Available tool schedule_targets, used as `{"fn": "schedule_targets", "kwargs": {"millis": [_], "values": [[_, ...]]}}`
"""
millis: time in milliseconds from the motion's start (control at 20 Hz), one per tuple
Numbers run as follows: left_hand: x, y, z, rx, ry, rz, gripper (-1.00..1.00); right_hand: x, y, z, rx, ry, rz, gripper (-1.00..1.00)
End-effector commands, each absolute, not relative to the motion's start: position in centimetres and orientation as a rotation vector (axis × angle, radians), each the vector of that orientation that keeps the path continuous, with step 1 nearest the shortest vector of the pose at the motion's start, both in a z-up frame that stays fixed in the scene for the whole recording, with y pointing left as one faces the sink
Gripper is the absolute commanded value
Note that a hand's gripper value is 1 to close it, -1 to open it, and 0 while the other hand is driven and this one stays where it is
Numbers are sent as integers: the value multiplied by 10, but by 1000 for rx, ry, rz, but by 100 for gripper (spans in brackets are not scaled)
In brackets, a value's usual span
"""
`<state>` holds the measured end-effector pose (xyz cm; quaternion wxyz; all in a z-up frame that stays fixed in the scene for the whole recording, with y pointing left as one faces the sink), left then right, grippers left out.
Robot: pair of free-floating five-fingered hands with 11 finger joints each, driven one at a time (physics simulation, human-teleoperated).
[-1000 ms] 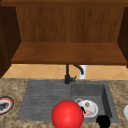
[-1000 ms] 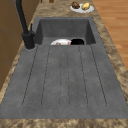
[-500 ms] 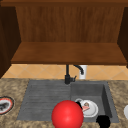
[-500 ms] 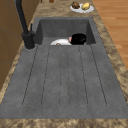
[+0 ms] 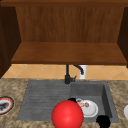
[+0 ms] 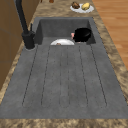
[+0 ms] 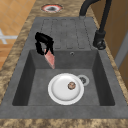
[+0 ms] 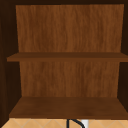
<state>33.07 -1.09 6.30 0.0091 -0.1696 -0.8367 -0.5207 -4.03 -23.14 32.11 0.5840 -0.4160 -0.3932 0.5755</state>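
Observation:
Over the left front part of the sink basin (image 7: 105, 82) hovers my left hand (image 7: 43, 43), its fingers curled downward. A pinkish elongated piece (image 7: 50, 58) hangs from it and points into the basin. The left side view has the same hand (image 6: 82, 34) above the basin's near end, with a bit of pink (image 6: 72, 35) beside it. From the front, this hand (image 5: 72, 100) peeks out behind a big red ball (image 5: 67, 115). A white plate (image 7: 60, 92) with a small brown morsel (image 7: 71, 85) lies on the basin floor. My right hand (image 5: 103, 121) is a dark shape at the sink's front edge.
A black faucet (image 5: 67, 75) stands behind the sink, and a ribbed drainboard (image 6: 65, 77) lies to the basin's left. A red-rimmed plate (image 5: 4, 105) sits on the left counter, a plate of food (image 6: 81, 6) on the right counter. Wooden shelves (image 8: 67, 107) hang above.
In the left side view the hand over the basin has come a little higher and shows more plainly. The front view now shows the hand peeking out behind the red ball.

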Motion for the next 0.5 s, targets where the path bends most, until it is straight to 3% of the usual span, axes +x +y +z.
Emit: {"fn": "schedule_targets", "kwargs": {"millis": [0,450], "values": [[321,2,94,-588,-2620,-1638,100,-40,-231,321,-971,-918,1343,0],[308,34,164,-592,-2627,-1636,100,-40,-231,321,-971,-918,1343,0]]}}
